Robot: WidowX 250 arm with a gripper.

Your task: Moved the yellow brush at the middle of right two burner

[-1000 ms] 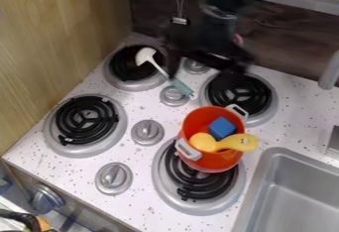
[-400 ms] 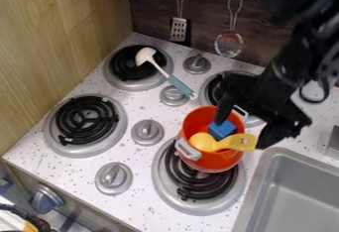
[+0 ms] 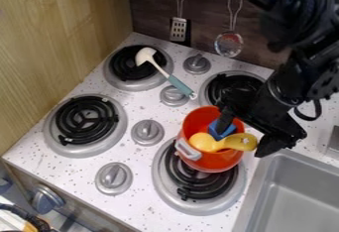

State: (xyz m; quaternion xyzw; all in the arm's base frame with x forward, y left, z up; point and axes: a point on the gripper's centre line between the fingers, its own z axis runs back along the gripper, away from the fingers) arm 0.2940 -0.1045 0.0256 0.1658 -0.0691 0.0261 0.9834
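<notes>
Yellow brush (image 3: 233, 142) juts past the red pot (image 3: 210, 163), between widely parted fingers (image 3: 267, 145).

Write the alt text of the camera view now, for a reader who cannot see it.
An open black gripper hangs over an orange-red pot holding a blue block and a yellow brush. The pot stands on a stove burner beside a metal sink.

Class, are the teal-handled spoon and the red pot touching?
Apart: the camera view shows speckled counter between the handle end of the spoon and the pot.
</notes>
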